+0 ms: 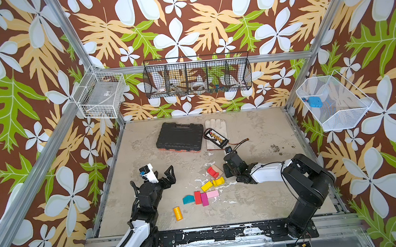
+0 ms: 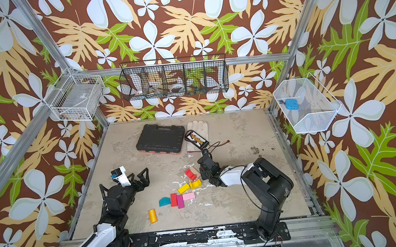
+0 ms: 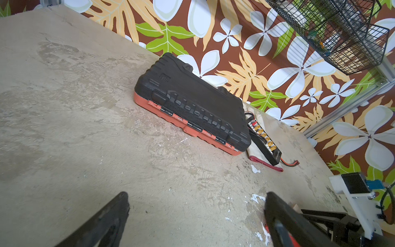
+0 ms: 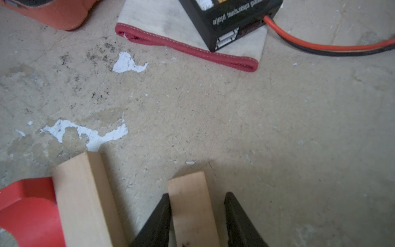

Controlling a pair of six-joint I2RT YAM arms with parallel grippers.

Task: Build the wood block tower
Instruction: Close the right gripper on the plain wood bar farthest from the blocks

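I judge the build barely begun: no tower stands anywhere, and every block lies loose on the worn grey tabletop (image 1: pixel 261 197). My right gripper (image 4: pixel 196 195) straddles a plain tan rectangular wood block (image 4: pixel 192 213) near the table's middle. One finger touches its side and the other shows a sliver of gap, so the jaws are apart around it, not clamped. A second tan block (image 4: pixel 83 192) lies just beside it, against a red arch block (image 4: pixel 27 209). Nearer the front edge lie a yellow rectangular block (image 1: pixel 206 185), a yellow arch block (image 1: pixel 218 182), and a pink block (image 1: pixel 212 194), a magenta block (image 1: pixel 204 199) and a red rectangular block (image 1: pixel 197 197) pressed together. A teal wedge block (image 1: pixel 188 199) lies beside those, and an orange cylinder block (image 1: pixel 177 213) lies apart. My left gripper (image 1: pixel 166 177) hangs wide open and empty, left of the pile. All the stacking is left to do.
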